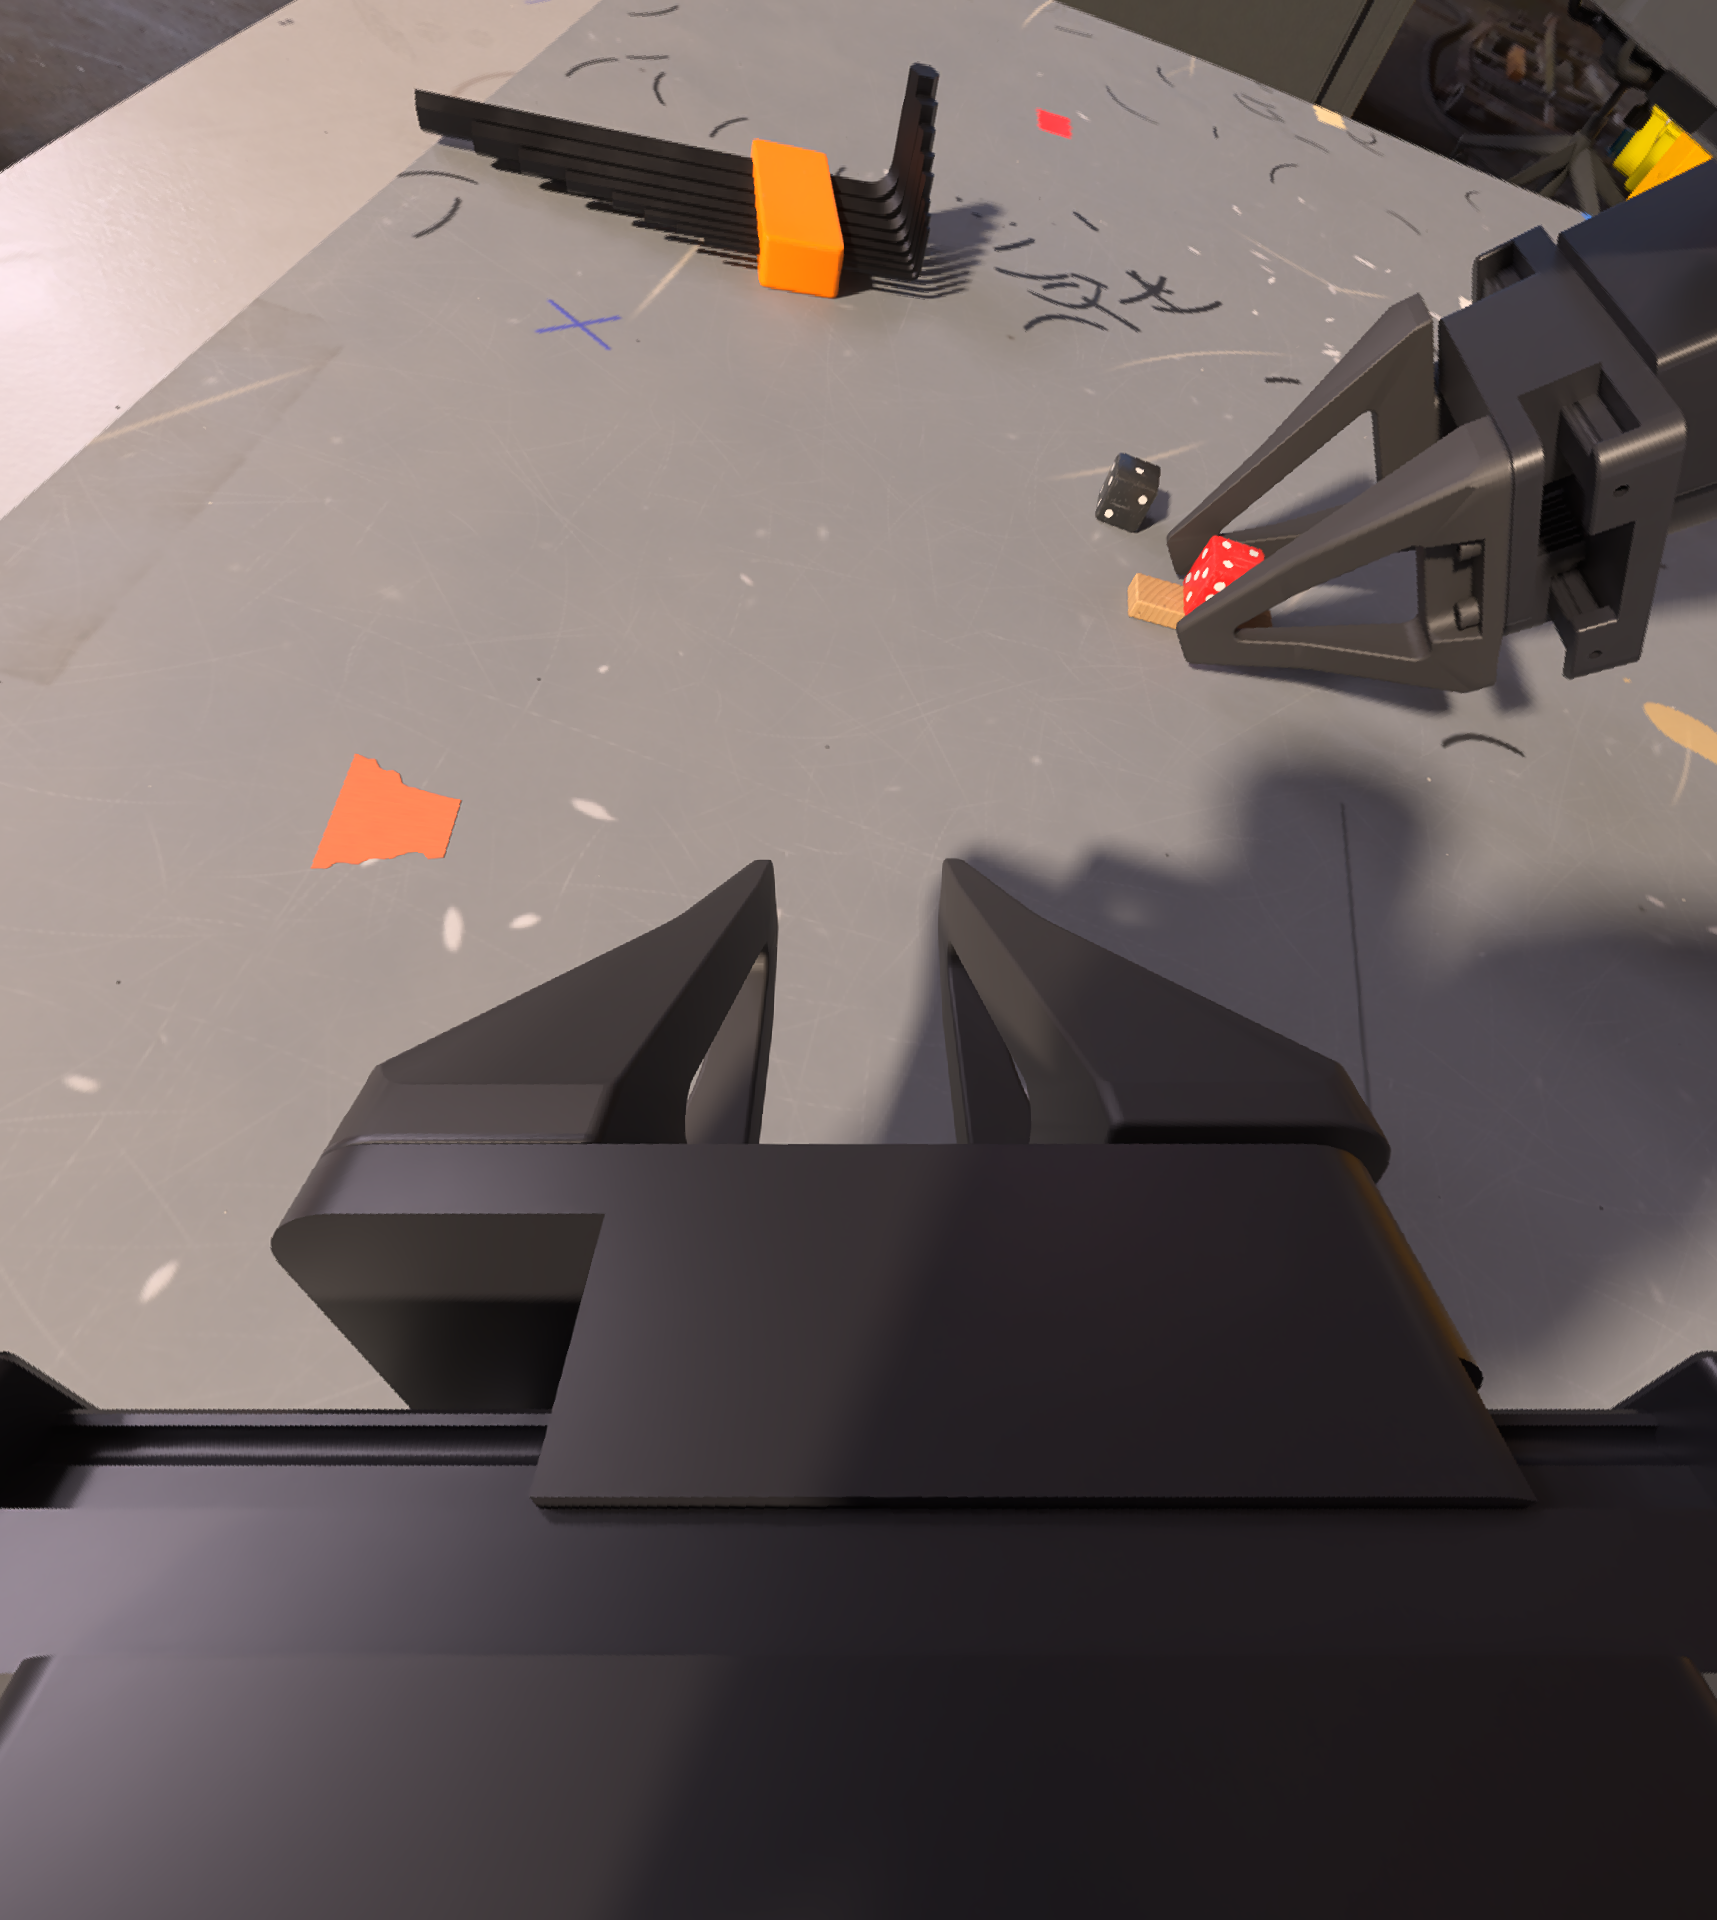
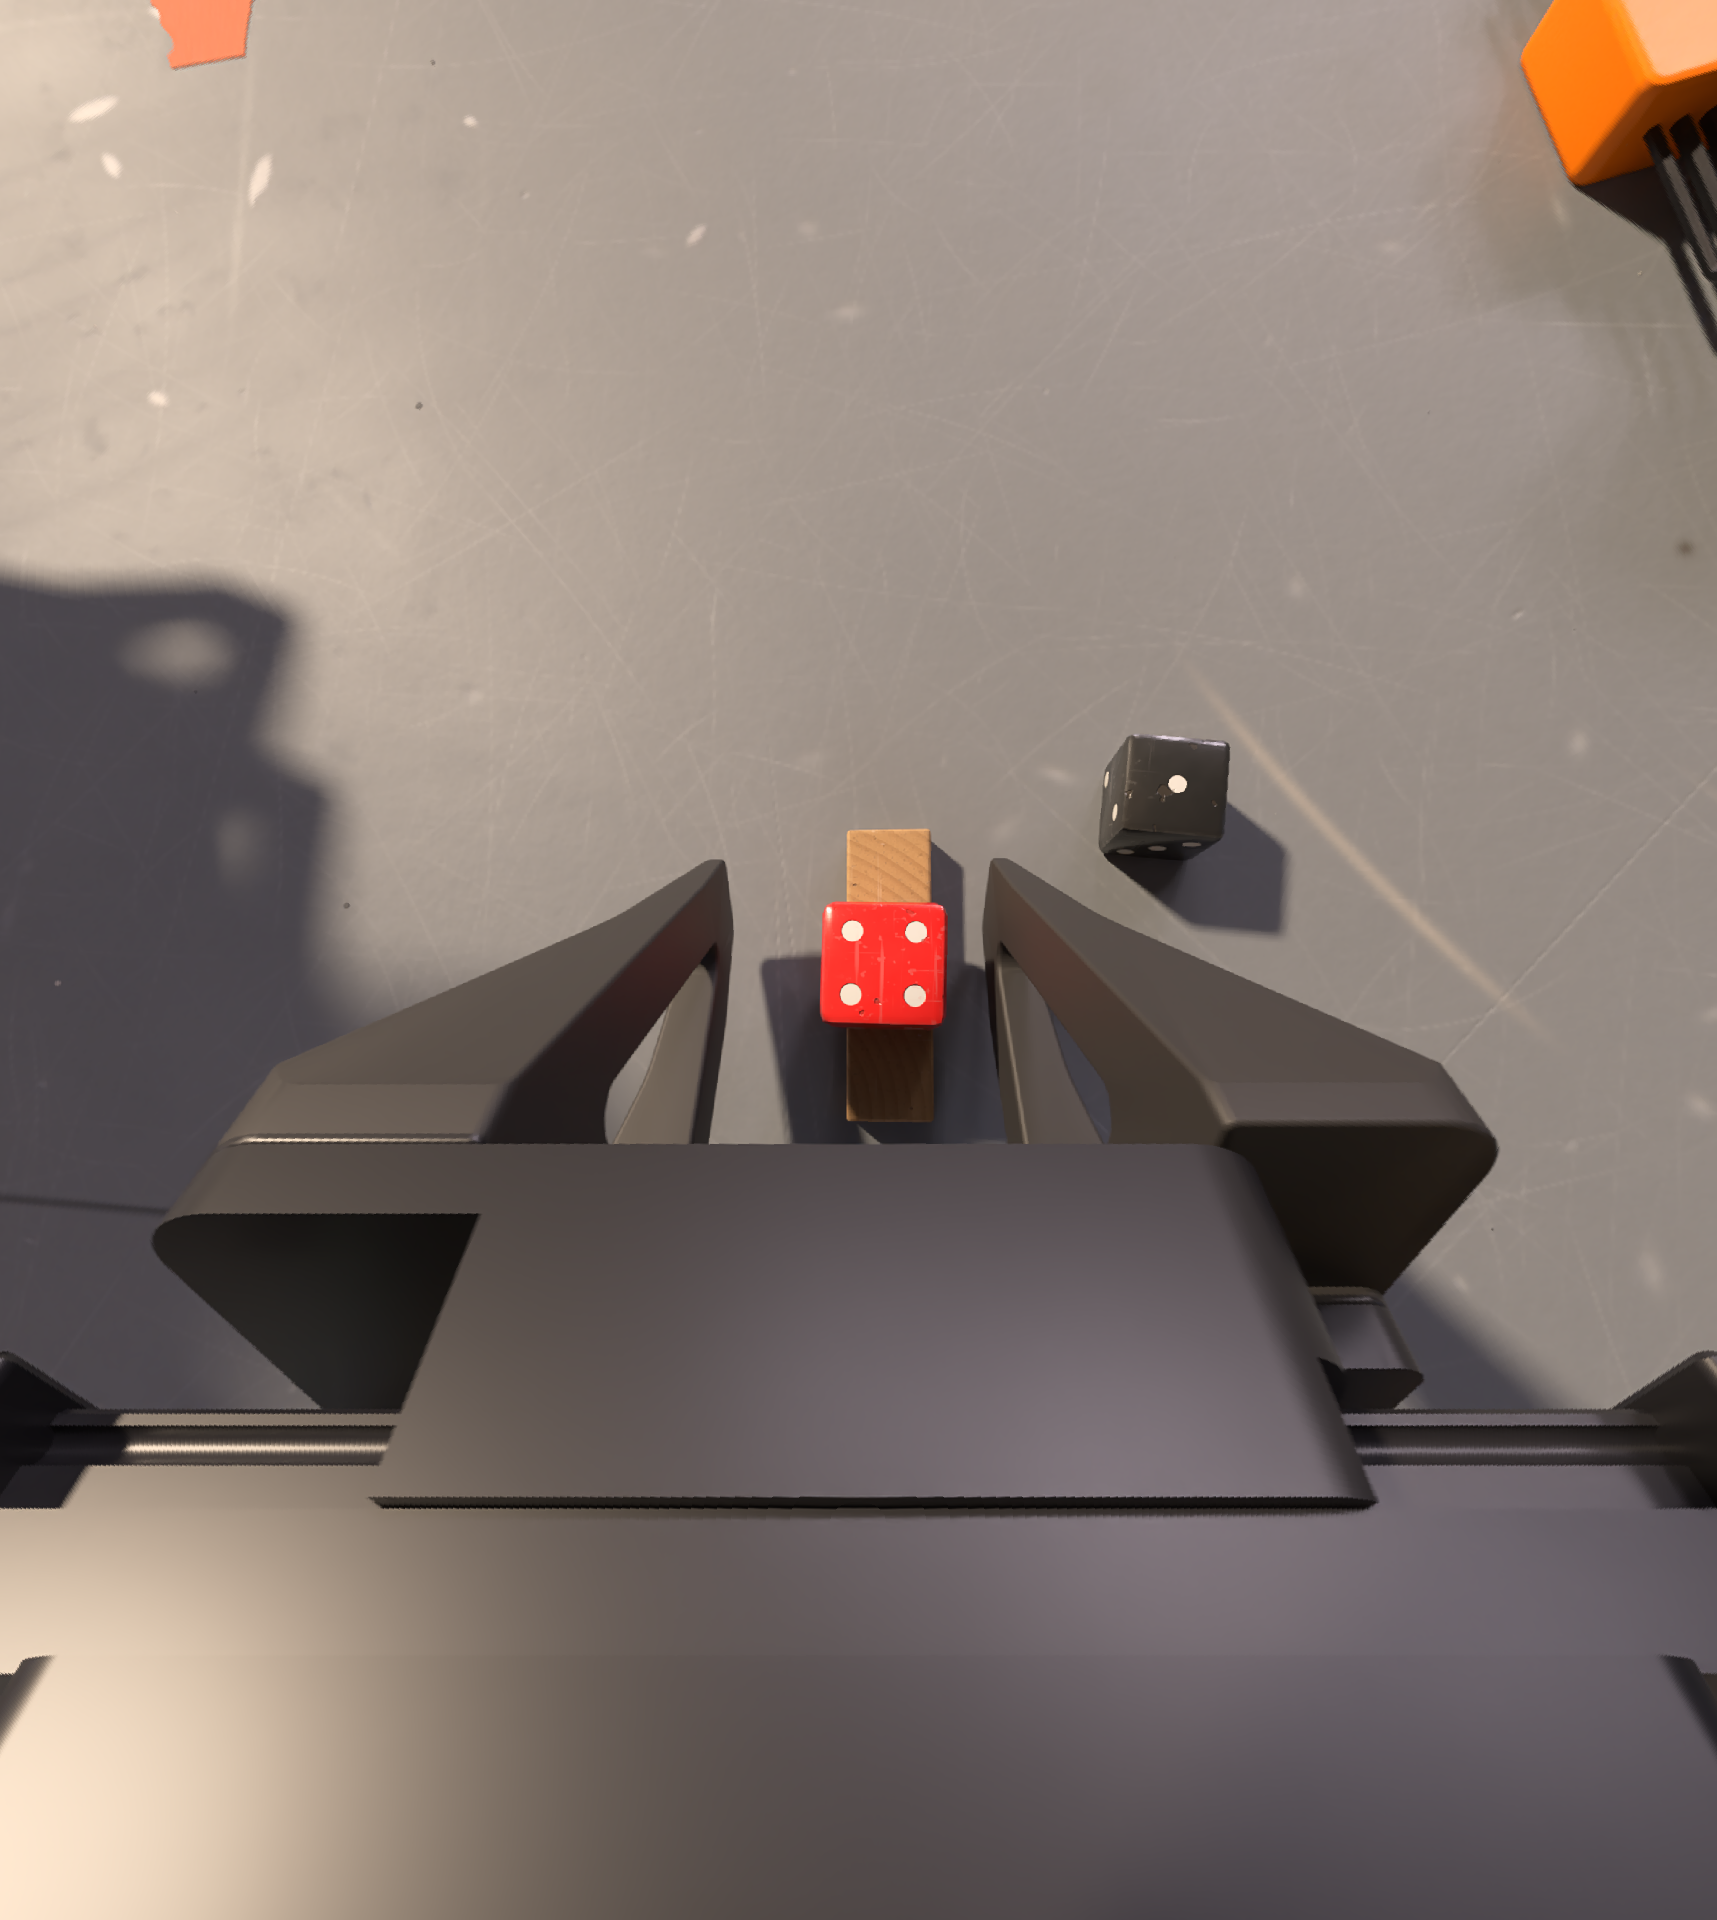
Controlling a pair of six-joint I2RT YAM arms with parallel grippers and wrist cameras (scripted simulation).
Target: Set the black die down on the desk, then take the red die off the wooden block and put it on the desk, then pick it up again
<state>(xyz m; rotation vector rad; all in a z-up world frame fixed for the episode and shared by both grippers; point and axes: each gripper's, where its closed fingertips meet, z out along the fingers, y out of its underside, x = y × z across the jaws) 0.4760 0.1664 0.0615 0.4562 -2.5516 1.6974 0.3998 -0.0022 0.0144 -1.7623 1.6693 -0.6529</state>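
Red die point(image 2: 883, 964) — 4-pip face up, seated on narrow wooden block point(image 2: 888, 862), not yet lifted. Flanked by right gripper point(image 2: 856, 883), fingers spread wide to either side, gaps visible on both flanks. Black die point(image 2: 1163, 795) — tilted on grey desk point(image 2: 625, 416), just right of block, untouched. Left gripper point(image 1: 856, 883) — parted, holding nothing, well apart from dice. Hex key set point(image 1: 729, 171) in orange holder, far end of desk.

A set of black hex keys point(image 1: 688, 177) in an orange holder point(image 1: 797, 218) lies at the far side, a torn orange scrap point(image 1: 386, 816) nearer left, a small red mark point(image 1: 1053, 123) far right
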